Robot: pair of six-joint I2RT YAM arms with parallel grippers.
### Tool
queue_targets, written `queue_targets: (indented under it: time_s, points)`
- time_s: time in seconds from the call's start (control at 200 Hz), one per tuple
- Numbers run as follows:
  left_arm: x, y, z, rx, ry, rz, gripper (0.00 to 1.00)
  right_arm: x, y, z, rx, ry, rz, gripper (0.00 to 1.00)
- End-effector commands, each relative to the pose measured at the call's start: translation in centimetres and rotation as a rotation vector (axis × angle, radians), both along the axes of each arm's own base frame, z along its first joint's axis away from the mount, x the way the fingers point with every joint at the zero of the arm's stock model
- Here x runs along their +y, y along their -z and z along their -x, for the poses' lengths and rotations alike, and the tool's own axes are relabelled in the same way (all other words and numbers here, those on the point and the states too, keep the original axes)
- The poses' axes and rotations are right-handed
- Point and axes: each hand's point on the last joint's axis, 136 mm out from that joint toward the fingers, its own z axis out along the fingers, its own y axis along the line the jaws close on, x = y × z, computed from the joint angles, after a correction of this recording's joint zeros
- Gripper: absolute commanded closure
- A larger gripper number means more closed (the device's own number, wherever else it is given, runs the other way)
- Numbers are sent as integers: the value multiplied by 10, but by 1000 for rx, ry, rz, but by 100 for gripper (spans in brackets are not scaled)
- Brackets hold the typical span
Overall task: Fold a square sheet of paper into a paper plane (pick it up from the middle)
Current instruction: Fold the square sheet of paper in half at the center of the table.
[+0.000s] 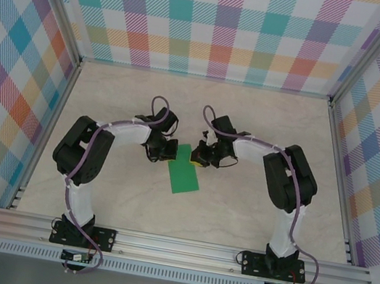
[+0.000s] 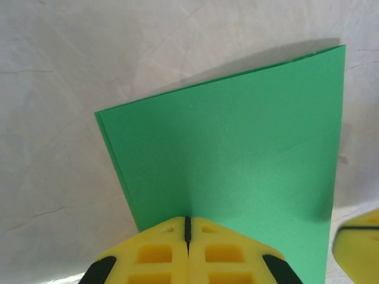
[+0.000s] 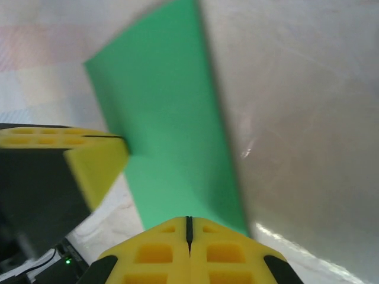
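While both arms are reaching in over the pale marbled tabletop, the thin bright-green square sheet of paper is sitting midway between them, doubled over into a narrow rectangle, two layers showing at its edge. The left pincer is clamping fully closed on one long side and the right pincer is pinching shut on the opposite long side. Judging by the shadow, they're holding it slightly raised, presumably pressing the centre crease flat.
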Motion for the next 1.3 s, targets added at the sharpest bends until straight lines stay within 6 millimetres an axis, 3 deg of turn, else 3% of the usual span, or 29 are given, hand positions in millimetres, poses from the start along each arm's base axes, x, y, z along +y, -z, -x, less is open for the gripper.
queue_targets:
  time_s: [0.0,0.17,0.255,0.801,1.297]
  points:
    - [13,0,10,54,29,-56,100,-2,-6,3,-7,6,2,96]
    - [-37,-52,-12,-72,81,234,100,-15,-19,16,-13,40,-40,95]
    - [-46,-60,-22,-114,72,290,100,-16,-16,20,-2,30,-44,95]
    - [-67,-17,-50,-94,47,313,100,0,-1,6,21,0,-54,96]
    - [-76,-19,-48,-120,90,376,100,-7,21,9,55,0,3,96]
